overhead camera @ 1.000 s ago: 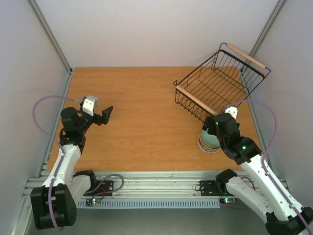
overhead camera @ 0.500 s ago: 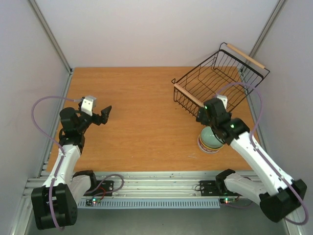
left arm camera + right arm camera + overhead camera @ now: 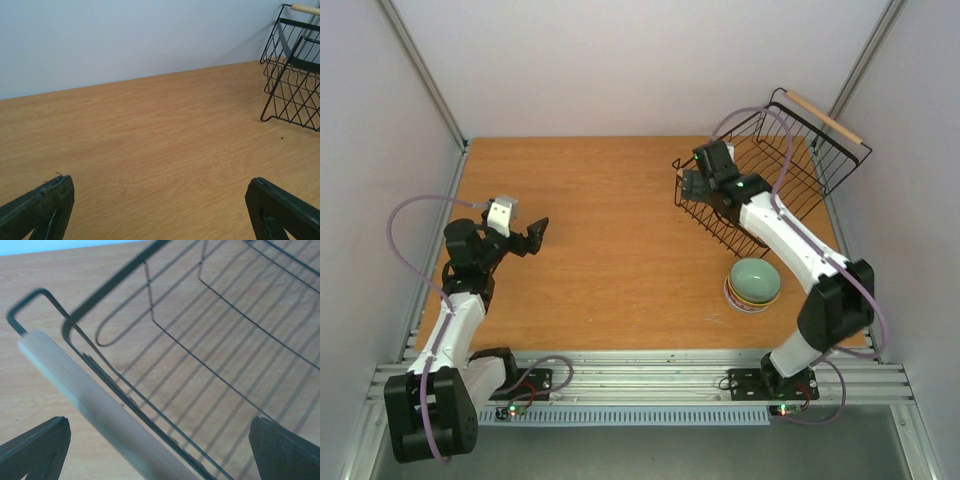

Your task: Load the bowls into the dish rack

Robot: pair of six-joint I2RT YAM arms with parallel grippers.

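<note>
Wood-grain tabletop (image 3: 610, 270) w/ black wire dish rack (image 3: 808, 160), round stacked bowls (image 3: 753, 283).

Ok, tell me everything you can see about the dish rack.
The dish rack is a rectangular basket of thin black wire with a light wooden rod at each end, the far handle and the near handle. It sits turned at an angle in the far right corner of the table and holds nothing. The open right gripper hangs over the near handle; contact cannot be told.

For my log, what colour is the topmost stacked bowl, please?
The bowl is pale green, best in top external view.
</note>
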